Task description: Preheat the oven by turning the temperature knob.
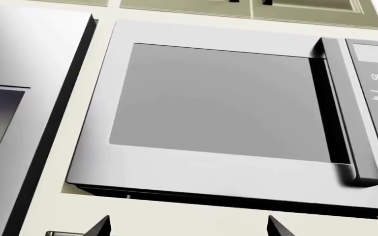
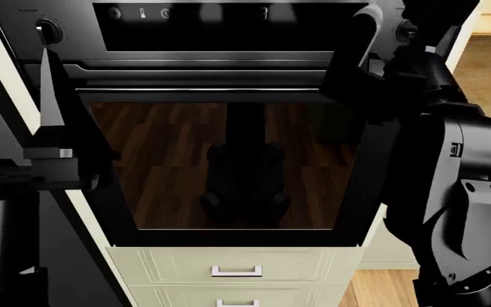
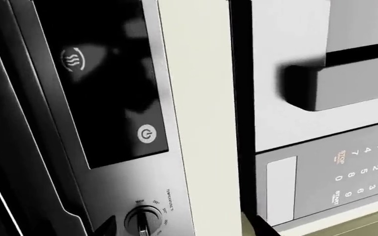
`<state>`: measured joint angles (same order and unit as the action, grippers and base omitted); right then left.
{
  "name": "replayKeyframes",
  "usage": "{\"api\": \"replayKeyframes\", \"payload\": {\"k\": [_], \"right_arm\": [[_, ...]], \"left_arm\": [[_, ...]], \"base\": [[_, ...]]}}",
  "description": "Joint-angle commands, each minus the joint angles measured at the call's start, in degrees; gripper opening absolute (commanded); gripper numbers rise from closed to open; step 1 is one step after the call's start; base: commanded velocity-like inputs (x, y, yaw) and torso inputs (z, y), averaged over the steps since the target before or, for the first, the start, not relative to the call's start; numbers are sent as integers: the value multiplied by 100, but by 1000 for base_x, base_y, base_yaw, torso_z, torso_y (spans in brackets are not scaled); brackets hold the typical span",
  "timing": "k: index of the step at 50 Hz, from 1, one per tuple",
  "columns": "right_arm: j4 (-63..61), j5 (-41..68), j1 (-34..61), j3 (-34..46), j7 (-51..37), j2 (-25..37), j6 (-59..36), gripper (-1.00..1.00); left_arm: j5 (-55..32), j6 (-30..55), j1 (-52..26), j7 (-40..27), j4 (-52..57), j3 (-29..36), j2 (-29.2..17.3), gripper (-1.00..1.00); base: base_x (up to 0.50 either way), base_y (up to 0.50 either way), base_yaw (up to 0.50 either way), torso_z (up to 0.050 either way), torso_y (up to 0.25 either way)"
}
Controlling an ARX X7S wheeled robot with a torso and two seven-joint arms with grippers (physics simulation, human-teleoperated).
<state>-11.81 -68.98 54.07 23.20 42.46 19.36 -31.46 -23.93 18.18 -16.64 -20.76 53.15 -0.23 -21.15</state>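
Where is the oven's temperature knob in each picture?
Left wrist view: not in it; the microwave fills most of this picture.
Head view: the temperature knob peeks out at the top right, partly hidden by the right arm.
Right wrist view: the knob sits beside the word TEMPERATURE, just past the power sign.
Shared landmark: the oven's dark display panel shows in the head and right wrist views.

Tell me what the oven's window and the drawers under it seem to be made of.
The large black oven's window looks like dark glossy glass: it mirrors a wooden floor and the robot. The cream cabinet drawers look like matt painted wood or board, with small bright metal-looking handles.
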Motion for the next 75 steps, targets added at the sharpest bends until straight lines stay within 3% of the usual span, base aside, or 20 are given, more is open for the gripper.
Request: {"api": "replayKeyframes", "payload": {"k": [1, 23, 48, 75], "right_arm": [[109, 187, -302, -40, -294, -13, 19, 100], [523, 231, -435, -196, -580, 54, -134, 100], [1338, 194, 262, -141, -630, 111, -70, 100], [2740, 581, 651, -142, -1512, -36, 316, 100]], "left_arm": [[22, -57, 29, -14, -27, 54, -31, 100], [11, -100, 83, -88, 24, 103, -116, 100], [-75, -176, -52, -114, -263, 101, -157, 100], [140, -371, -98, -73, -719, 282, -134, 100]], "base": [[0, 0, 0, 0, 0], [0, 0, 0, 0, 0], [0, 0, 0, 0, 0], [0, 0, 0, 0, 0]]}}
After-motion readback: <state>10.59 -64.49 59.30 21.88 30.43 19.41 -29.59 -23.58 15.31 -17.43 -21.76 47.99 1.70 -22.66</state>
